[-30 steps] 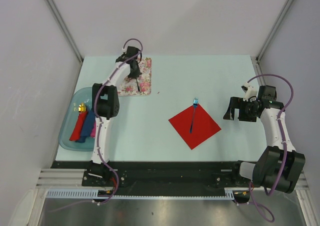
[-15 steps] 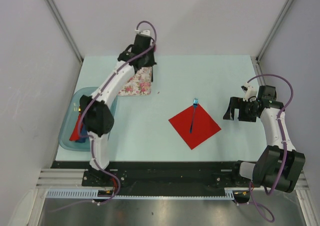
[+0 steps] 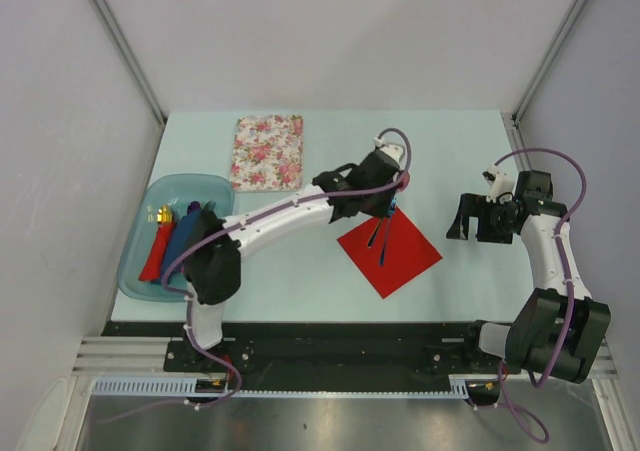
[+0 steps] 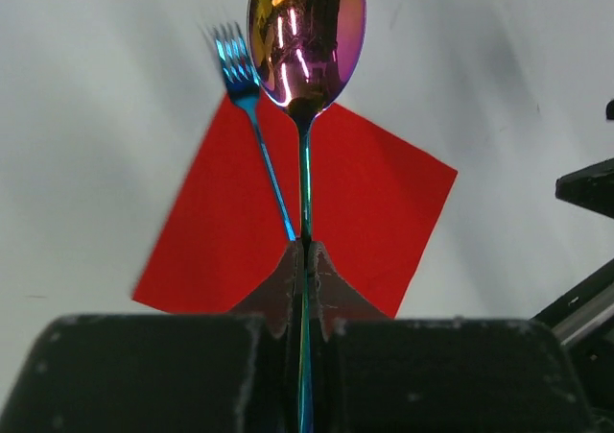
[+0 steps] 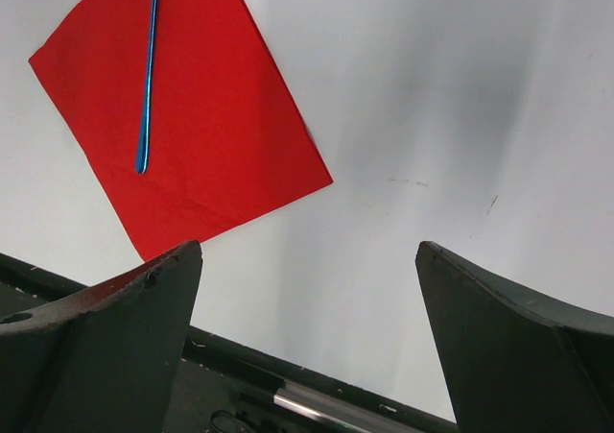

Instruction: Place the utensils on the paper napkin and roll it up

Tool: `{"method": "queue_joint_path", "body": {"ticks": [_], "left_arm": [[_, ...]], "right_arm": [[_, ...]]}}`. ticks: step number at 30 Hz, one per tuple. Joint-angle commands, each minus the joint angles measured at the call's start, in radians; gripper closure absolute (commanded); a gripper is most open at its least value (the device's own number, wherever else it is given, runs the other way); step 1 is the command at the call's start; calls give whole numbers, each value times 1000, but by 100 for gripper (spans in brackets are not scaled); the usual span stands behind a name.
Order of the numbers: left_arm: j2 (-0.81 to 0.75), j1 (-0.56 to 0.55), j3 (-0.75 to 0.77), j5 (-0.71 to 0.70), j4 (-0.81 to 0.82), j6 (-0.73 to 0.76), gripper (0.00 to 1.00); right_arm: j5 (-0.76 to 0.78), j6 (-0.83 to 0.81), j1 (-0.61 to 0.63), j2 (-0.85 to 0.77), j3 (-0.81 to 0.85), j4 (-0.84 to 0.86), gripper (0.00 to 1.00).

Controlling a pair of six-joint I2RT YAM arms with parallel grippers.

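Observation:
The red paper napkin (image 3: pixel 400 256) lies right of the table's centre, turned like a diamond. The blue fork (image 3: pixel 383 243) lies along it, tines past the far corner. My left gripper (image 3: pixel 380 216) hangs over the napkin's far-left part. It is shut on the spoon's thin handle (image 4: pixel 304 193). The shiny red-gold head (image 4: pixel 305 30) sticks out ahead, beside the fork tines (image 4: pixel 233 57) and above the table. My right gripper (image 3: pixel 462 219) is open and empty, right of the napkin (image 5: pixel 182 116). The fork handle (image 5: pixel 149 78) also shows in the right wrist view.
A floral cloth (image 3: pixel 267 152) lies at the far left. A blue tray (image 3: pixel 131 261) at the left edge holds a red roll (image 3: pixel 157 253) with a gold-tipped utensil (image 3: pixel 160 214) and a blue roll (image 3: pixel 180 243). Walls close in three sides.
My left arm has swung from the floral cloth at the far left across to the napkin, carrying the spoon. The right arm, fork and napkin have not moved.

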Motion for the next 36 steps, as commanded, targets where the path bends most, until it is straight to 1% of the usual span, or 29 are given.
{"method": "queue_joint_path", "body": {"ticks": [1,3,7,10,14,20,23,29,36], "left_arm": [[70,-38,2,16,77,-93,100],[130,-50,37,10,66,-113,100],[200,-60,77,-18,74,-133,100],[257,-60,136,-27,35,-155,100],[280,-47,147,-35,44,-195,100],[283,-18,127,-3,90,-332,100],[285,-17,117,-10,113,-369,100],[337,-14,177,-55,100,-374,100],[363,-12,179,-78,104,-373,100]], "right_arm": [[-5,4,-8,-22,29,5,0],[-8,4,-10,-22,30,5,0],[-11,2,-11,-20,30,5,0],[-12,2,-13,-22,29,7,0],[-15,1,-13,-22,30,5,0],[-20,-2,-14,-22,30,5,0],[-22,-2,-14,-20,32,5,0],[-22,-4,-14,-17,30,4,0],[-23,-4,-14,-10,33,2,0]]}}
